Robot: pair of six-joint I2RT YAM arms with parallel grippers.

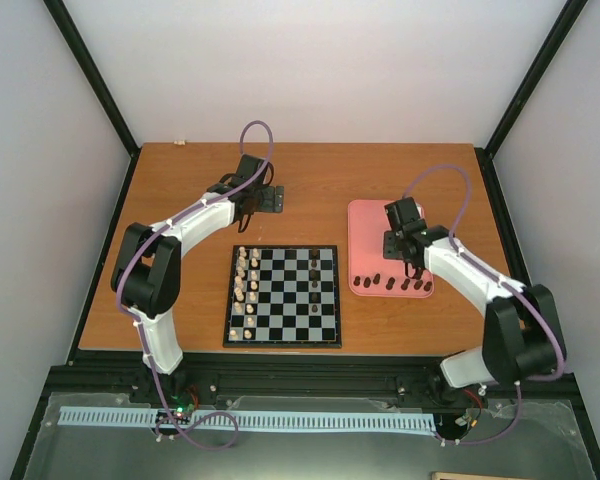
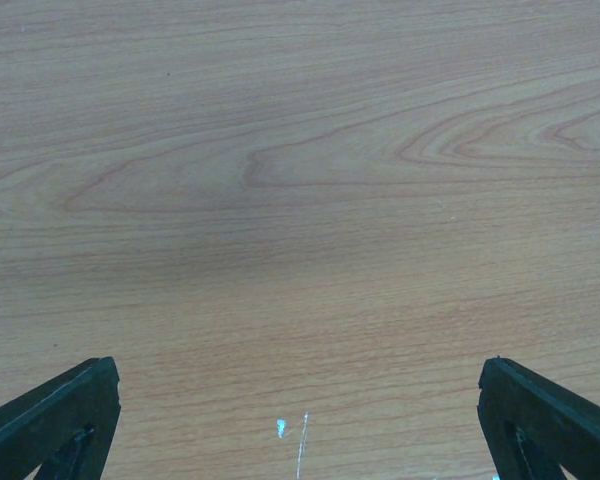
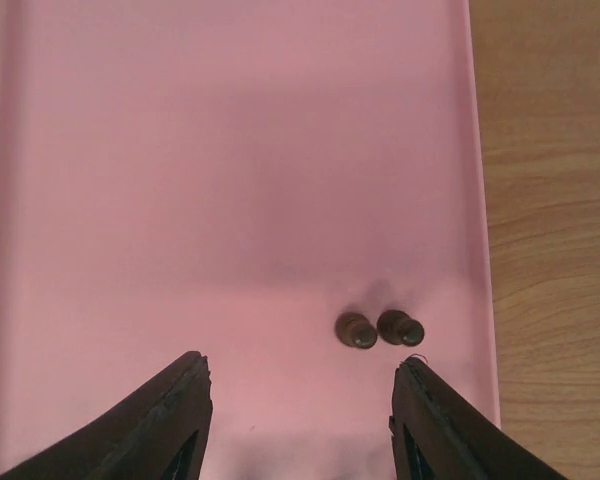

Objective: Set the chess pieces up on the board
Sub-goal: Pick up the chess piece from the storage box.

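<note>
The board (image 1: 290, 318) lies in the middle of the table. Several dark chess pieces (image 1: 314, 272) stand in a column right of its centre. More dark pieces (image 1: 390, 283) lie along the near edge of the pink tray (image 1: 365, 225). My right gripper (image 1: 413, 264) hangs over the middle of the tray. It is open (image 3: 302, 385) and empty, and two dark pieces (image 3: 378, 329) lie just ahead of its right finger (image 3: 435, 415). My left gripper (image 1: 265, 200) is behind the board over bare wood, open (image 2: 298, 370) with nothing between its fingers.
Pale cream pieces (image 1: 245, 285) fill the board's two left columns. A small white scratch (image 2: 302, 440) marks the wood under the left gripper. The tray's right rim (image 3: 480, 250) runs close to the right finger, with table wood (image 3: 550, 200) beyond it.
</note>
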